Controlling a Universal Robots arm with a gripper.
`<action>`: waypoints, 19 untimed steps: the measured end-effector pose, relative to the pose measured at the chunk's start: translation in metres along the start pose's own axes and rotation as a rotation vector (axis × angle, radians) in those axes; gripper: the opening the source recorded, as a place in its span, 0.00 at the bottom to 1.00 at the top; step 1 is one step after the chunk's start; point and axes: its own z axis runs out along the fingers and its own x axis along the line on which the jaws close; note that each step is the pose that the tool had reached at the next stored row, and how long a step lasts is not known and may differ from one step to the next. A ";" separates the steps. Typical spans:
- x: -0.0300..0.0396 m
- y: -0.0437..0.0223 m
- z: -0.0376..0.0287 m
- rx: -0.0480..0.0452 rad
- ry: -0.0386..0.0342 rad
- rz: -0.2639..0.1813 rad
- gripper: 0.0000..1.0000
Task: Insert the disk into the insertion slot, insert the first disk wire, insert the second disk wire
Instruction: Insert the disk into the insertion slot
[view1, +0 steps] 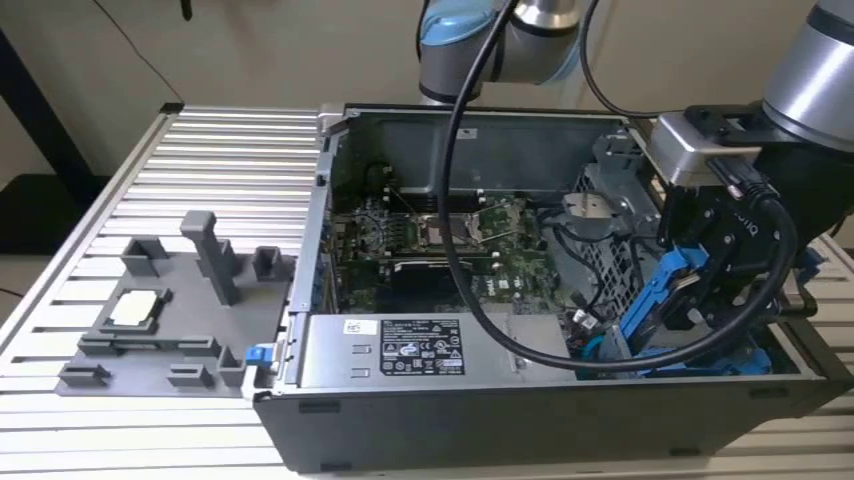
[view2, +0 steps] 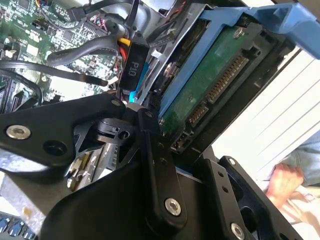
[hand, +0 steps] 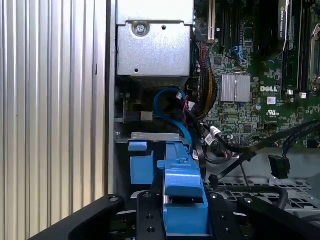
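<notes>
The disk (view1: 671, 288) stands steeply tilted at about four o'clock in the exterior view, inside the open computer case (view1: 534, 420), its upper end leaning toward one o'clock. The gripper (view1: 697, 305) pinches it by the bright blue frame, black fingers (hand: 146, 220) pressed against either side. In the second wrist view the disk's green circuit-board face (view2: 210, 85) and its connector row are exposed.

Its lower end dips toward the insertion slot (view1: 737, 362), the blue-railed bay at the case's five o'clock corner – whether it has entered the rails I cannot tell. The perforated grey drive cage (view1: 607, 255) stands just beside the disk, at its nine o'clock.

A black plug (view2: 133, 64) with coloured wires hangs loose near the disk, and a blue cable (hand: 172, 107) loops close to the frame.

Further out, the motherboard (view1: 441, 235) fills the case's middle, with the grey labelled power-supply box (view1: 400, 350) at its six o'clock. A black robot cable (view1: 461, 200) drapes across both. At nine o'clock, on the ribbed metal table (view1: 227, 150), sits a grey fixture tray (view1: 160, 320) – right beside the case. A person's hand (view2: 282, 180) shows beyond the table edge.
</notes>
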 end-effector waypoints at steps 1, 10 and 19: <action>-0.0001 0.0000 0.0001 0.0001 -0.0006 0.000 0.33; 0.0002 0.0003 -0.0083 -0.0006 -0.0002 0.000 0.47; 0.0011 0.0014 -0.0471 -0.0006 0.0000 0.000 0.47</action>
